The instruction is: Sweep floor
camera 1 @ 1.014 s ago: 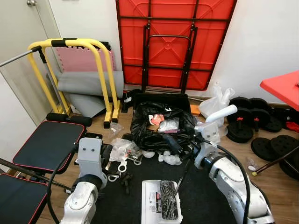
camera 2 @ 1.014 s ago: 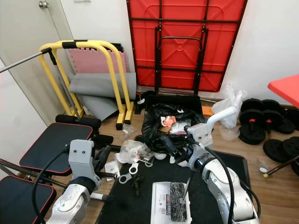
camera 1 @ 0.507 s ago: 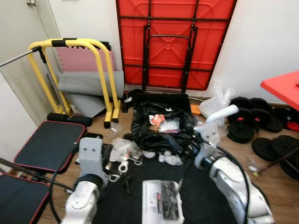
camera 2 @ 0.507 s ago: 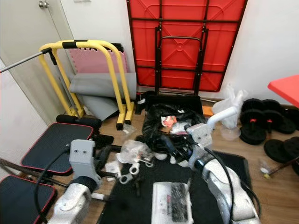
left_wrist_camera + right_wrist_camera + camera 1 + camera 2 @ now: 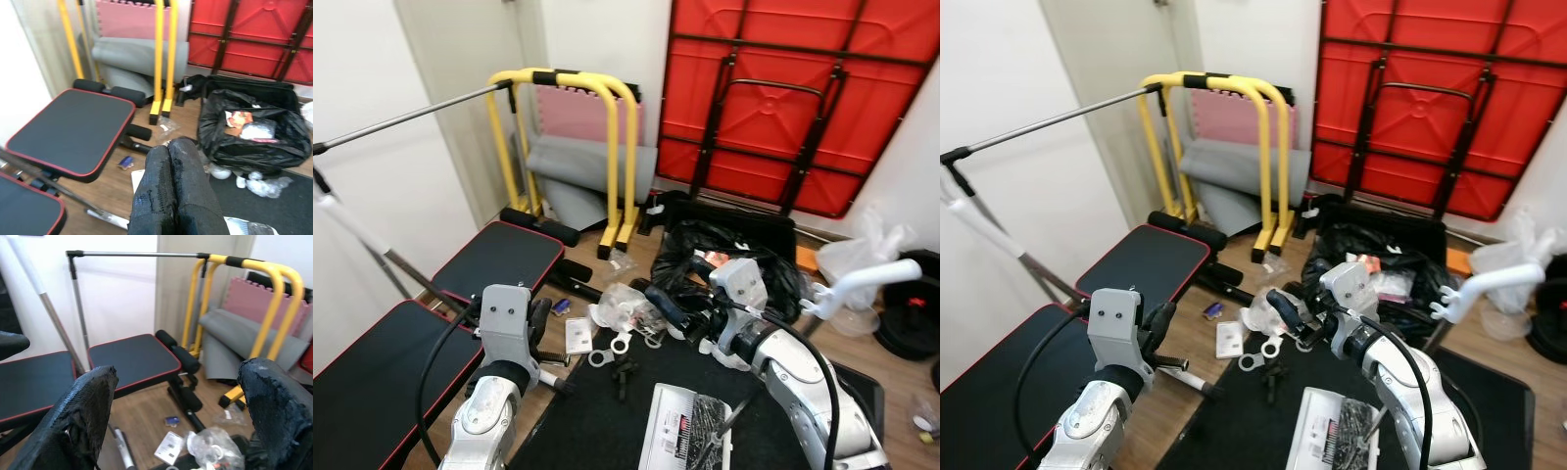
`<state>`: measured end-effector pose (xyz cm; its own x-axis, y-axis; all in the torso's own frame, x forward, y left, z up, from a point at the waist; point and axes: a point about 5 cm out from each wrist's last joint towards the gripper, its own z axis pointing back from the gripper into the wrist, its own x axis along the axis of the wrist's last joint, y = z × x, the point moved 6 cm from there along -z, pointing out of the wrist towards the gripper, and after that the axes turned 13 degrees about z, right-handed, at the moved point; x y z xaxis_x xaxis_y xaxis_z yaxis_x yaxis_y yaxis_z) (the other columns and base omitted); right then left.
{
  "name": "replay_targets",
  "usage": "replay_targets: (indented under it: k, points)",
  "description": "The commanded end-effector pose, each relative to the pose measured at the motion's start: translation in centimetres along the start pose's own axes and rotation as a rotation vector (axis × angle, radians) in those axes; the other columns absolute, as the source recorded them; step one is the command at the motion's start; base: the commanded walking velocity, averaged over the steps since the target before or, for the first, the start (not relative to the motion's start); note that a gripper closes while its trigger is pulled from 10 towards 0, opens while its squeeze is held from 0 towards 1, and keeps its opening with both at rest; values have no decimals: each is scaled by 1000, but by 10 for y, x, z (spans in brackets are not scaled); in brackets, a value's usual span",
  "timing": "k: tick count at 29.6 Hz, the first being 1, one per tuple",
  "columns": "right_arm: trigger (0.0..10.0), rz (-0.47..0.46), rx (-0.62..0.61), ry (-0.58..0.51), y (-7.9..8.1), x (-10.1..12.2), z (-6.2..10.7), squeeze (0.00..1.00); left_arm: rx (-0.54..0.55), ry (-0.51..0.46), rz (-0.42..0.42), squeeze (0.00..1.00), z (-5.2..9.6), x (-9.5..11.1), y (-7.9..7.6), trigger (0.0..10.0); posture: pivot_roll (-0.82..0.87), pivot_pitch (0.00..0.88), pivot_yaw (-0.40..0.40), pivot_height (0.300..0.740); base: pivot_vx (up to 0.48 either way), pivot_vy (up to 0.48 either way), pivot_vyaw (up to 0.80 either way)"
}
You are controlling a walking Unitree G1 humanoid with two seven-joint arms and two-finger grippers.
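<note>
Litter lies on the wooden floor in front of me: crumpled clear plastic, a white card, a small blue scrap and white rings. An open black rubbish bag holding wrappers sits behind them. A white flat tray with a black bristly piece rests on the black mat. My right gripper hovers open above the plastic, its fingers spread wide with nothing between them. The left gripper is shut and empty, fingers pressed together, low beside the bench.
A black weight bench with red trim fills the left. Yellow bars, a grey rolled mat and a red folded table line the wall. A white handle sticks out at the right; a steel bar crosses upper left.
The whole picture has shifted right as the camera turned left, bringing more of the bench and the steel bar into view. Both arms have moved along with it.
</note>
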<state>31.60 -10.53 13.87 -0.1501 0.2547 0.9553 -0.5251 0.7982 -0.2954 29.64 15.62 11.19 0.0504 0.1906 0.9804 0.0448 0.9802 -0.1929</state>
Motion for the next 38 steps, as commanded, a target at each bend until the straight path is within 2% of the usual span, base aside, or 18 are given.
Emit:
replay_targets:
  k: [1, 7, 21, 29, 33, 38]
  points:
    - [10000, 13, 13, -5, 2, 1, 0, 0, 4, 4, -2, 0, 0, -2, 1, 10000, -93, 0, -61, 740, 0, 0, 800]
    - [10000, 61, 30, -29, 0, 7, -4, 0, 4, 0, -6, 0, -1, 0, 3, 10000, -89, 0, -56, 740, 0, 0, 800]
    - [10000, 65, 45, -35, 2, 7, -4, 0, 7, -9, -12, 0, -2, 4, 5, 10000, -88, 0, -58, 740, 0, 0, 800]
    - [10000, 90, -17, -16, -12, 6, -6, 0, -5, -12, -18, 0, -2, 6, 5, 10000, -89, 0, -59, 740, 0, 0, 795]
    - [10000, 84, -60, -7, -20, 5, -8, 0, -33, -9, -13, 0, -2, 5, 0, 10000, -93, 0, -61, 740, 0, 0, 0]
    - [10000, 94, -28, -7, -17, 6, -6, 0, -49, -15, -9, 0, -1, 7, -3, 10000, -93, 0, -63, 740, 239, 0, 318]
